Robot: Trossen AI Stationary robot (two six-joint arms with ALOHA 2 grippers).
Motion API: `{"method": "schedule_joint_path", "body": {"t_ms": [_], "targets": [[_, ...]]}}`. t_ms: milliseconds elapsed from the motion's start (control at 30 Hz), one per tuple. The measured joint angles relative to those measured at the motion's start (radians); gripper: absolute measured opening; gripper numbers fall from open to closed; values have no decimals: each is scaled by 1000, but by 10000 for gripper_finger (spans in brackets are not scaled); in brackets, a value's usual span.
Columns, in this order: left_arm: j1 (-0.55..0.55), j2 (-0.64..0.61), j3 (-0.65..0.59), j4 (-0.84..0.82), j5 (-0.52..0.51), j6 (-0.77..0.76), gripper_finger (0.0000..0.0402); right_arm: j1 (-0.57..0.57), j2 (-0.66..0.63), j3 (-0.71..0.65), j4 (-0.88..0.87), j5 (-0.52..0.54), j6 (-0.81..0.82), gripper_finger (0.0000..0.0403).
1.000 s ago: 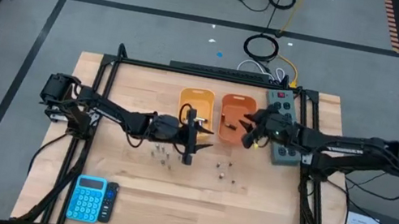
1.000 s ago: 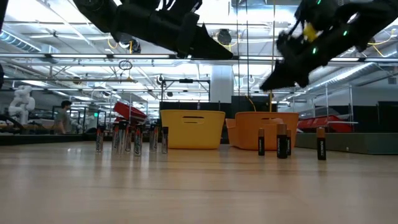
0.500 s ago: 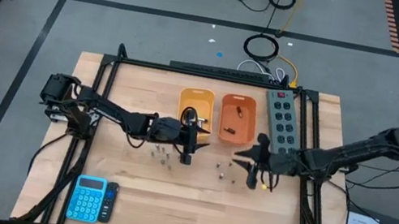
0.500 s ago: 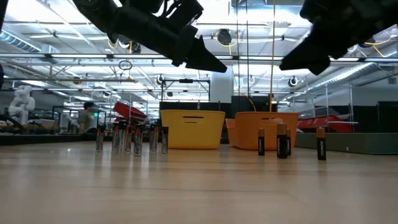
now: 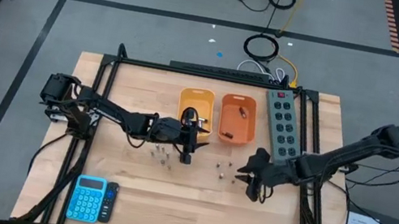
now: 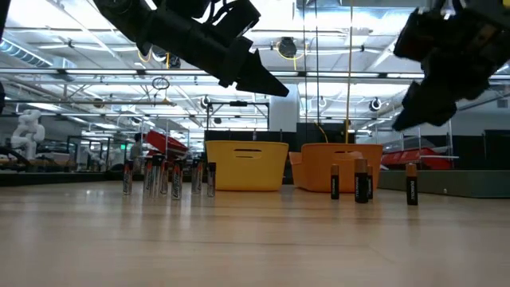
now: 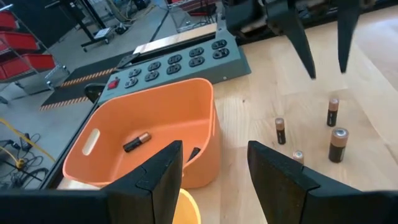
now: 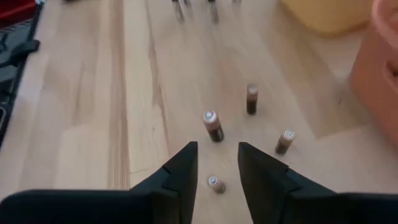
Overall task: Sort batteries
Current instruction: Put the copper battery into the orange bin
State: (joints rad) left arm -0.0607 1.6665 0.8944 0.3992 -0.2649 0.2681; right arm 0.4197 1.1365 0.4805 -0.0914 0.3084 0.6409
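Moved: right tool (image 5: 254, 181) comes off the orange bin (image 5: 236, 120) down to the dark batteries (image 5: 225, 169).
High: left tool (image 5: 188, 147) hangs by the yellow bin (image 5: 195, 108), fingers apart.
Low: silvery batteries (image 6: 167, 178) stand on the desk (image 6: 255, 239).
Right wrist: empty fingers (image 8: 180, 171) apart over four upright cells.

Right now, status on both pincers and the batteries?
Left pincer open, empty, by the yellow bin. Right pincer open, empty, above four dark batteries. Some batteries in the orange bin. Nothing in the way.
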Motion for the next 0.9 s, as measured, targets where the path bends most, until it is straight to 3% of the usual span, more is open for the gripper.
{"method": "schedule_joint_path", "body": {"t_ms": [167,500,633,900], "targets": [[1,0,0,0,0,0,191,43,92,7,9,27,76,129],[5,0,0,3,-1,1,191,114,288,153,-85,163,72,130],[4,0,0,-3,-1,1,191,140,331,156,-97,239,101,130],[6,0,0,-4,-1,4,191,186,372,156,-116,288,209,130]]}}
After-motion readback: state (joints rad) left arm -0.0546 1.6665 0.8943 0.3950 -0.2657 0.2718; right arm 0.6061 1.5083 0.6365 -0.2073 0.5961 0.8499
